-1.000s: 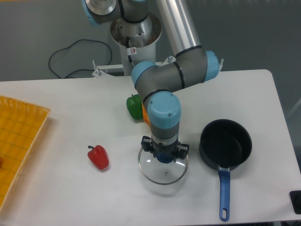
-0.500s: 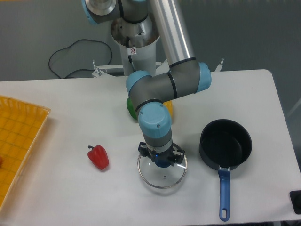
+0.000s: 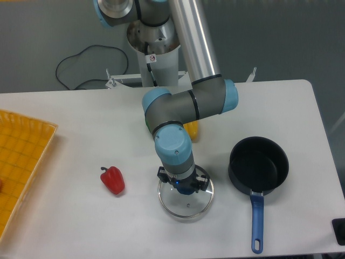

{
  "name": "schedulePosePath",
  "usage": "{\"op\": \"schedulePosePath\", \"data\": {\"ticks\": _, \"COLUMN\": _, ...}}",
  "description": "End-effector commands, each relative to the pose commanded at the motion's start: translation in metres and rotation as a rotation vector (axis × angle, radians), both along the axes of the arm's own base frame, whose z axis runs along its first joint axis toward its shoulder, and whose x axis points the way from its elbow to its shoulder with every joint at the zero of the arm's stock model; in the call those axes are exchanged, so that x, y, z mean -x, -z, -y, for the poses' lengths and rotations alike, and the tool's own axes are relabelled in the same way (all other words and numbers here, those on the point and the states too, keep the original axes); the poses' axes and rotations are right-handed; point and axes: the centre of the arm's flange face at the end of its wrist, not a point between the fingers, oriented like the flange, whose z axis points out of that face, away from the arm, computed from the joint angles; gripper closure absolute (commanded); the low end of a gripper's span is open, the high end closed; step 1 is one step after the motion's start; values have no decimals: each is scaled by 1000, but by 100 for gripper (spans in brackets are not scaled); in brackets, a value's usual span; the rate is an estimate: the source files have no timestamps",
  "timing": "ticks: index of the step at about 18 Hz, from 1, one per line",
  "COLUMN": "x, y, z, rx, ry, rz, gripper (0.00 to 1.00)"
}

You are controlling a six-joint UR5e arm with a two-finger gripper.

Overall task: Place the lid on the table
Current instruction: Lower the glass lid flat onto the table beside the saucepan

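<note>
The clear glass lid [image 3: 186, 202] with a thin metal rim lies low over the white table [image 3: 81, 221], between the red pepper and the saucepan. My gripper [image 3: 184, 186] points straight down onto the lid's centre, and its jaws stand closed around the blue knob [image 3: 184, 188], which shows only partly between them. I cannot tell whether the lid rests on the table or hovers just above it.
A black saucepan [image 3: 259, 164] with a blue handle [image 3: 257, 224] stands open to the right of the lid. A red pepper [image 3: 112, 179] lies to the left. A yellow pepper [image 3: 191, 129] sits behind my arm. A yellow grid tray [image 3: 19, 162] is at the far left edge.
My gripper and the lid have come down a little. My arm's elbow has swung left and now hides the green pepper.
</note>
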Motion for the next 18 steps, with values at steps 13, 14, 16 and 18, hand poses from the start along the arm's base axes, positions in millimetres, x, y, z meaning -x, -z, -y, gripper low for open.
{"op": "schedulePosePath", "data": {"ticks": 13, "x": -2, "y": 7, "z": -3, "rx": 6, "ry": 6, "rz": 8, "gripper": 33}}
{"op": "schedulePosePath", "data": {"ticks": 14, "x": -2, "y": 7, "z": -3, "rx": 6, "ry": 6, "rz": 8, "gripper": 33}}
{"op": "schedulePosePath", "data": {"ticks": 16, "x": -2, "y": 8, "z": -3, "rx": 7, "ry": 6, "rz": 9, "gripper": 33}}
{"op": "schedulePosePath", "data": {"ticks": 18, "x": -2, "y": 10, "z": -3, "rx": 8, "ry": 6, "rz": 10, "gripper": 33}}
